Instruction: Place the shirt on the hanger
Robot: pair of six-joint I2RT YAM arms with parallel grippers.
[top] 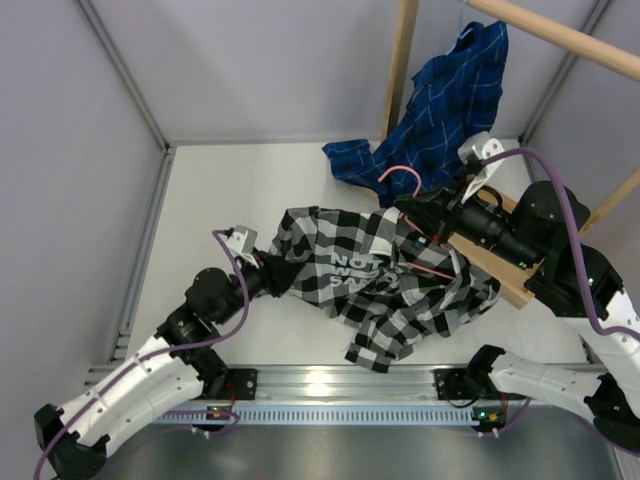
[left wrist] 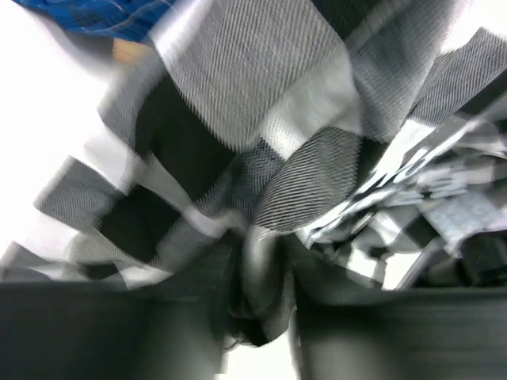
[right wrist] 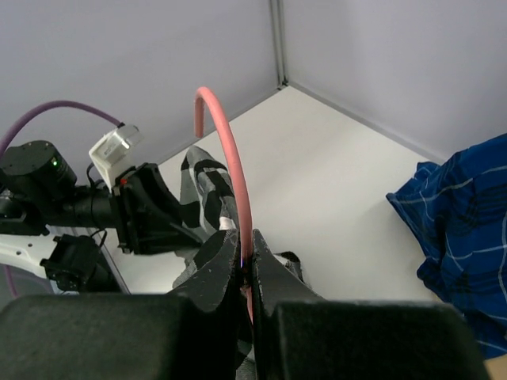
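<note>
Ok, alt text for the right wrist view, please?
The right gripper is shut on the pink wire hanger, whose hook curves up over the white table. Behind it the left gripper holds the black-and-white check shirt; a blue plaid shirt shows at the right edge.

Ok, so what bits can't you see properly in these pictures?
The hanger: its triangle is buried under the shirt, top view.
The lettering: creased and hard to read below "NOT", top view.
The left gripper: left wrist view is blurred, fabric covers the fingertips.
The blue shirt: cut off by the right wrist view's edge.
</note>
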